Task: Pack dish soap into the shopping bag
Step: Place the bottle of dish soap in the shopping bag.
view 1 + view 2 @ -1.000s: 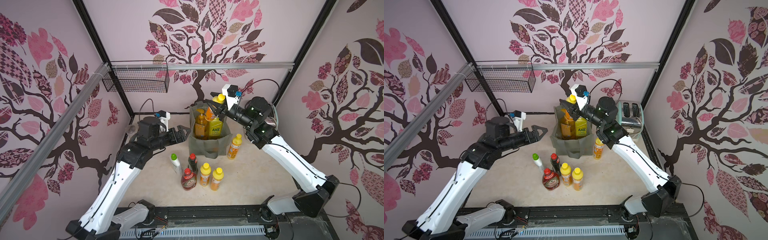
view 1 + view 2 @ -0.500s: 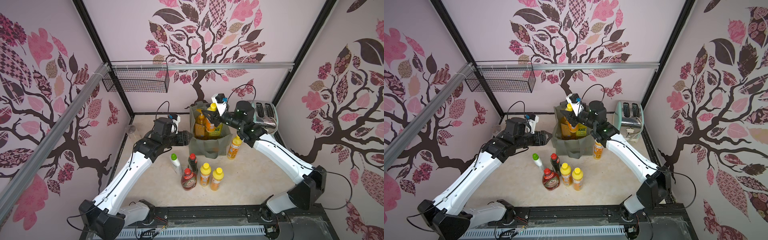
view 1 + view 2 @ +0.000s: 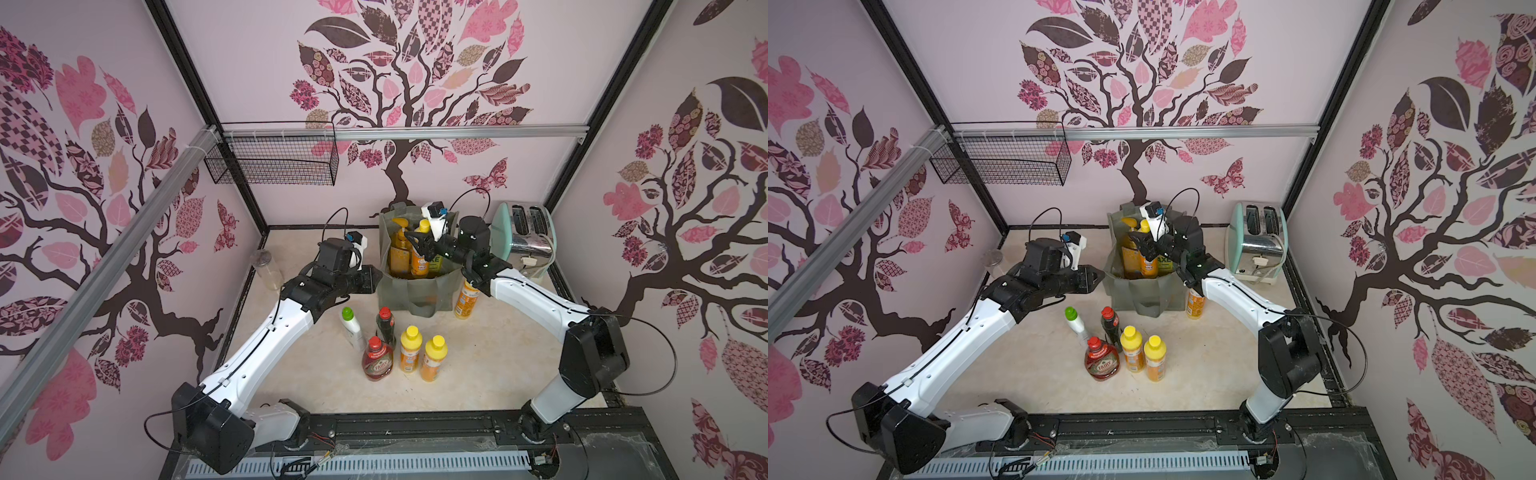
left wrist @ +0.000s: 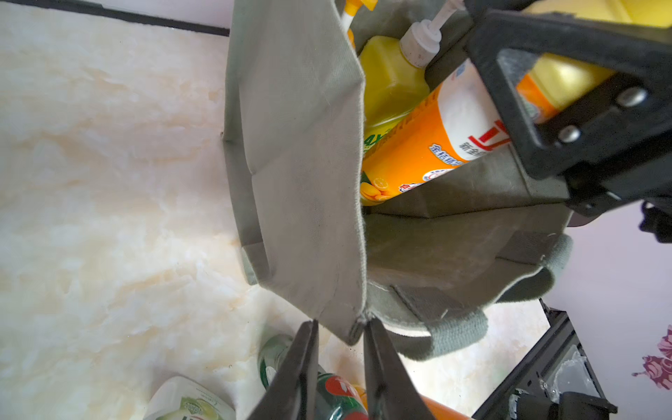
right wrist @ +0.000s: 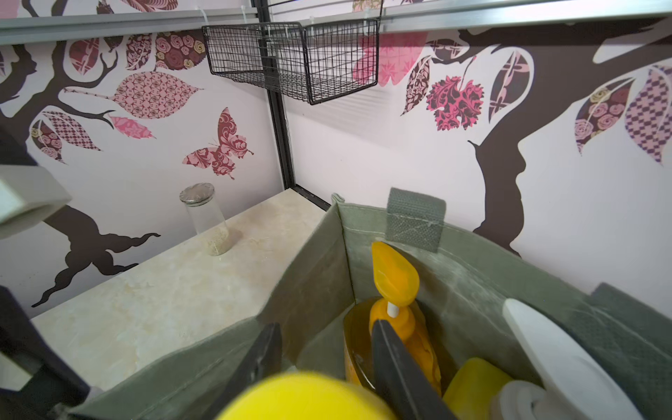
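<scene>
Right claw (image 3: 417, 245) was clamped across the upper body of a small orange bottle (image 4: 429, 145), just under its yellow cap, and held it tilted inside the mouth of the shopping bag (image 3: 415, 293), base pointing down into the bag. Left claw (image 4: 340, 329) sat at the bag's near rim corner on the left arm's side, its two fingers narrowly apart with the folded fabric edge between them; whether they had actually pinched the cloth could not be told. Toward the bag's far side stood the orange pump bottle (image 5: 394, 276) and the yellow AXE pump bottle (image 4: 389, 80). Outside, another yellow-capped bottle (image 3: 464, 297) stood just beside the bag on the right arm's side. In front of the bag, apart from it, stood the white green-capped bottle (image 3: 351, 328), the dark red-capped bottle (image 3: 385, 326), the red Fairy bottle (image 3: 378, 359), and an orange bottle (image 3: 410, 351) with a second orange bottle (image 3: 433, 361) beside it. The held bottle looked like stiff plastic, probably full and so fairly heavy for its size, with a glossy label likely to slip; a grip high near the shoulder seemed sound. The bag looked soft and prone to sag, so its seamed rim corner seemed the best place to hold it open.
</scene>
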